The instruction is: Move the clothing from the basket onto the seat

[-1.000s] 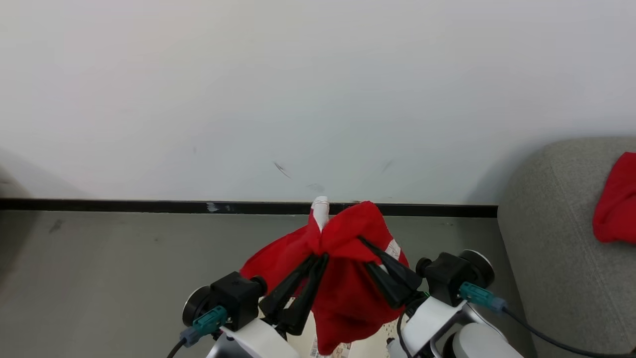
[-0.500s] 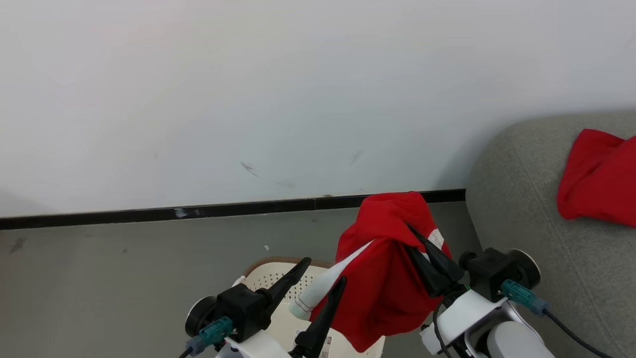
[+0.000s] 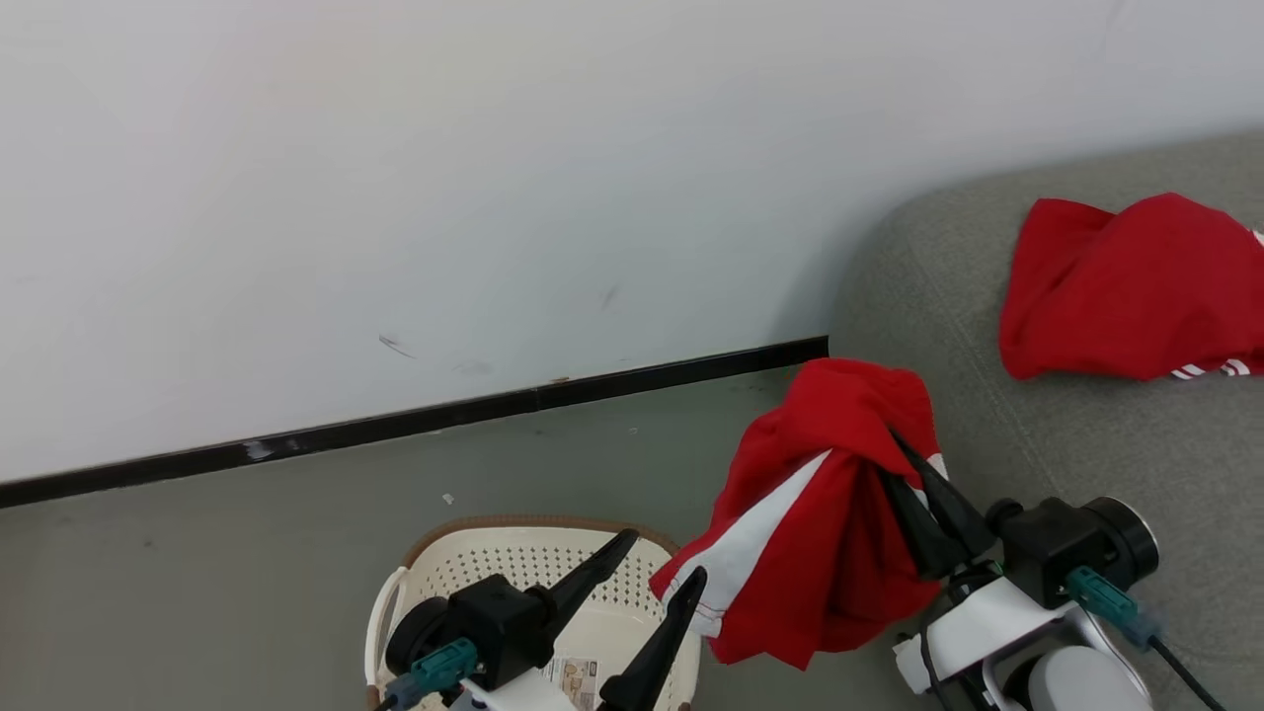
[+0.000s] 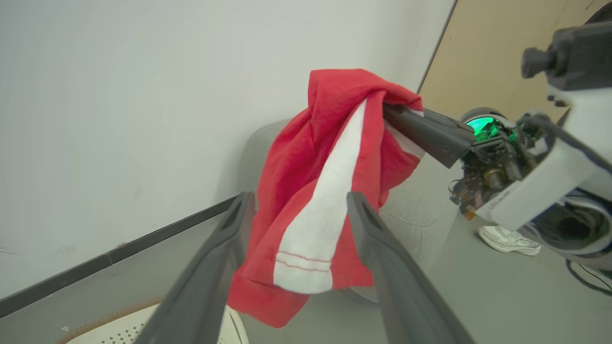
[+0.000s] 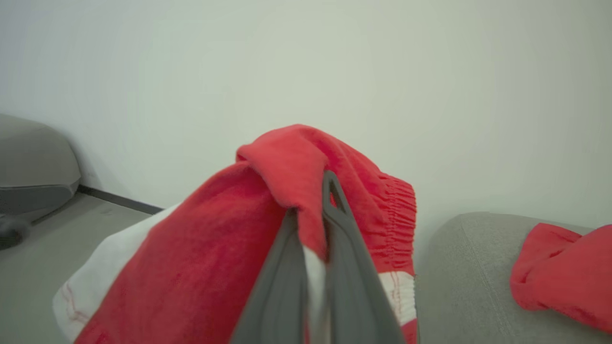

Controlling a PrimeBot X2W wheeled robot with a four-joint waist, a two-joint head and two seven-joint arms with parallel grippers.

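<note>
A red garment with a white panel hangs from my right gripper, which is shut on its bunched top just left of the grey seat. In the right wrist view the right gripper pinches the garment. My left gripper stands open above the cream basket, beside the cloth and holding nothing. Seen from the left wrist, the garment hangs beyond the spread left gripper. A second red garment lies on the seat. The basket's inside is partly hidden by my left arm.
A white wall with a black baseboard runs behind the grey floor. A white shoe rests on the floor near a tan panel. A grey rounded object sits at the far left of the right wrist view.
My left gripper has opened and let go of the garment, which now hangs from the right gripper alone. The camera has turned right, bringing the seat closer and the basket into view.
</note>
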